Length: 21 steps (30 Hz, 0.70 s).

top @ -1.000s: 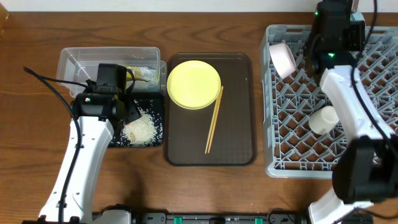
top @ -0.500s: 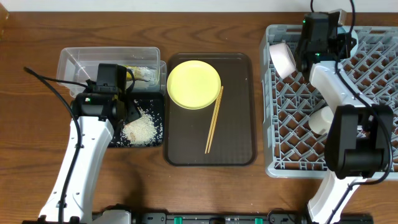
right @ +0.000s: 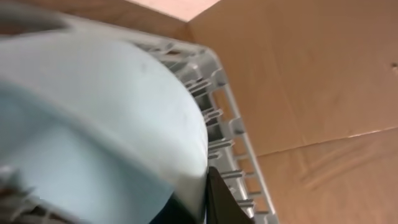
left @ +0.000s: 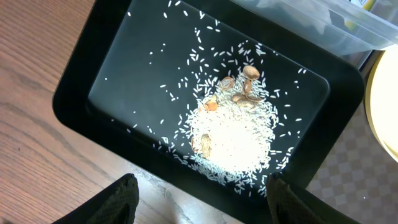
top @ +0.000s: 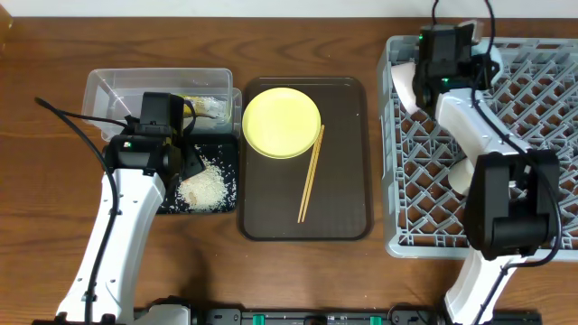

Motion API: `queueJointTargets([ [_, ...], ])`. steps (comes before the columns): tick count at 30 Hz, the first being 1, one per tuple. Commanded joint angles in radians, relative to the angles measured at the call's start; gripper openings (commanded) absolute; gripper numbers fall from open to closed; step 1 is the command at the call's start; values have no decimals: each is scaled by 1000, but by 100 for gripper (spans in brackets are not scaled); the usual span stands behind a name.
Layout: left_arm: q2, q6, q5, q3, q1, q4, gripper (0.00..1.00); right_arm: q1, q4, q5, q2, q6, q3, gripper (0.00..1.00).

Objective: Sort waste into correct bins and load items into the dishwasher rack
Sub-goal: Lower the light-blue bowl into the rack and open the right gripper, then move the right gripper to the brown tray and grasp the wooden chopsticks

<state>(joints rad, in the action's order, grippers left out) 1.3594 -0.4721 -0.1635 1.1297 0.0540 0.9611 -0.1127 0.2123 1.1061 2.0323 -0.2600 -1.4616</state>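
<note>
Right hand (top: 420,79) touches the light blue bowl (right: 93,112), its opening hidden; left hand (left: 205,202) gapes wide, empty.

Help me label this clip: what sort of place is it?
Likely a lab mock-up of a dish-clearing station: a dishwasher rack on a wooden table, a serving tray with a yellow plate and chopsticks, rice scraps in a black tray.
</note>
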Motion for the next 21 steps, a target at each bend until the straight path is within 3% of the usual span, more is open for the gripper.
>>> queueJointTargets([
  [1,-7,-5,-2,-8,-5,-1,68,-28,58,-10,22,132,1,14],
  [8,-7,-5,-2,-8,-5,-1,68,-39,258,-225,-63,316,1,30],
  [15,-7,-5,-2,-8,-5,-1,68,-51,376,-517,-267,335,1,50],
  [21,-7,-5,-2,-8,-5,-1,73,-133,491,-989,-404,347,1,55],
])
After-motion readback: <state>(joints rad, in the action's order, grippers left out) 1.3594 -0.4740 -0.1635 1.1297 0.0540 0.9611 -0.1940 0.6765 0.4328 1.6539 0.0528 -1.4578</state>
